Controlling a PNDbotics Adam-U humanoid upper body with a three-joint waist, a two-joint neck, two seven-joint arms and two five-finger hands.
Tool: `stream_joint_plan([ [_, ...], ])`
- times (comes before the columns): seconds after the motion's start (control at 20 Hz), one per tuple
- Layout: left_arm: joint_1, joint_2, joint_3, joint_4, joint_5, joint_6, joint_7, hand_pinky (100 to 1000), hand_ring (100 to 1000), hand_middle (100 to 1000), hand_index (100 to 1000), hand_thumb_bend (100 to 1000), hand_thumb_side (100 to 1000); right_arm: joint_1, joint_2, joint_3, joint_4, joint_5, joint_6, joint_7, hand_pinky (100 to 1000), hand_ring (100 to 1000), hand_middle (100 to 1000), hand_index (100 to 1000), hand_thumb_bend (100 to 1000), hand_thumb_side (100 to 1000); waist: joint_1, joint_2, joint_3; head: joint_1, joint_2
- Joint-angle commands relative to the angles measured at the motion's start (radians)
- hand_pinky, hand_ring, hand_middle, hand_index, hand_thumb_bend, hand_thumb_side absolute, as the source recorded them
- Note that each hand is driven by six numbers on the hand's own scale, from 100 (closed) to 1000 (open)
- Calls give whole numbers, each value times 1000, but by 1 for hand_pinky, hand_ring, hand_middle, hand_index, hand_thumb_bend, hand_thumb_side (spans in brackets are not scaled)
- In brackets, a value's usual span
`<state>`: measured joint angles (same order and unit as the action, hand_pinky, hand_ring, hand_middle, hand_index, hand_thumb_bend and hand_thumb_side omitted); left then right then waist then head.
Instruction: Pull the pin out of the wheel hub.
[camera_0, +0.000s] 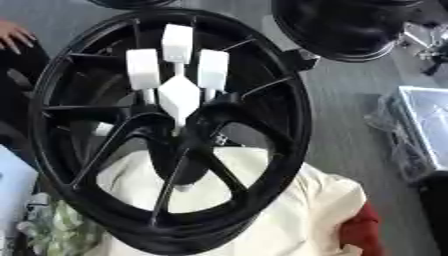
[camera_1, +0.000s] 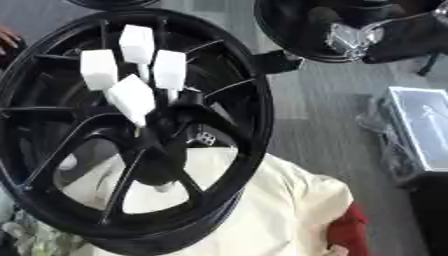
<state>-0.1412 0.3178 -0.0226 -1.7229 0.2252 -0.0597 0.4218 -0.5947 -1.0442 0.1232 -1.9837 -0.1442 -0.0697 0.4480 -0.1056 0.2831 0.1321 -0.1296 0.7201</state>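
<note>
A large black spoked wheel hub (camera_0: 289, 100) stands tilted toward me and fills most of both views. Several white block-headed pins on thin stems stick out of its centre: one at the top (camera_0: 178, 42), one at the left (camera_0: 143, 68), one at the right (camera_0: 213, 69), and a larger one in front (camera_0: 179, 97). Nothing touches the pins. A black and silver part of my right arm, with my right hand (camera_1: 350, 35) at its end, comes in at the upper right, well away from the pins. My left hand does not show.
The hub leans on a cream cloth (camera_0: 289, 210) with something red (camera_0: 363, 230) beside it. A second black wheel (camera_0: 341, 30) is at the upper right. A clear plastic box (camera_0: 424, 120) sits on the grey floor at the right. A person's hand (camera_0: 13, 35) is near the rim's upper left.
</note>
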Motion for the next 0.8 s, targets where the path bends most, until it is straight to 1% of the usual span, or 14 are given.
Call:
stream_joint_plan([
  [0.05, -1, 30, -3, -9, -3, 0, -5, 811, 806, 715, 759, 471, 679, -60, -49, 33, -16, 9, 6, 83, 883, 816, 797, 874, 140, 521, 1, -24, 2, 1, 8],
  [0.15, 2, 34, -5, -7, -3, 0, -7, 811, 806, 715, 759, 471, 679, -108, -47, 65, -16, 16, 9, 152, 883, 820, 800, 876, 142, 531, -2, -27, 2, 0, 11],
  [0.25, 4, 36, -6, -6, -3, 0, -7, 811, 806, 715, 759, 471, 680, -143, -38, 86, -16, 22, 15, 205, 886, 824, 804, 879, 135, 551, -4, -29, 0, 1, 13],
  [0.4, 7, 38, -9, -3, -3, 2, -10, 811, 806, 715, 758, 470, 679, -222, 7, 140, -16, 50, 9, 349, 886, 822, 795, 879, 125, 568, -7, -34, -1, 0, 17],
  [0.5, 10, 39, -8, -2, -3, 1, -10, 811, 806, 714, 756, 471, 680, -260, 39, 153, -16, 70, 8, 426, 885, 824, 797, 879, 128, 563, -7, -36, -4, 2, 18],
  [0.6, 12, 38, -9, -1, -3, 1, -11, 811, 806, 715, 756, 470, 679, -292, 80, 161, -16, 86, 21, 451, 884, 823, 796, 879, 124, 563, -6, -38, -5, 3, 19],
  [0.8, 18, 37, -10, 2, -2, 1, -11, 811, 806, 715, 756, 470, 681, -335, 149, 175, -16, 127, 79, 450, 882, 825, 797, 878, 140, 548, -6, -41, -10, 8, 21],
])
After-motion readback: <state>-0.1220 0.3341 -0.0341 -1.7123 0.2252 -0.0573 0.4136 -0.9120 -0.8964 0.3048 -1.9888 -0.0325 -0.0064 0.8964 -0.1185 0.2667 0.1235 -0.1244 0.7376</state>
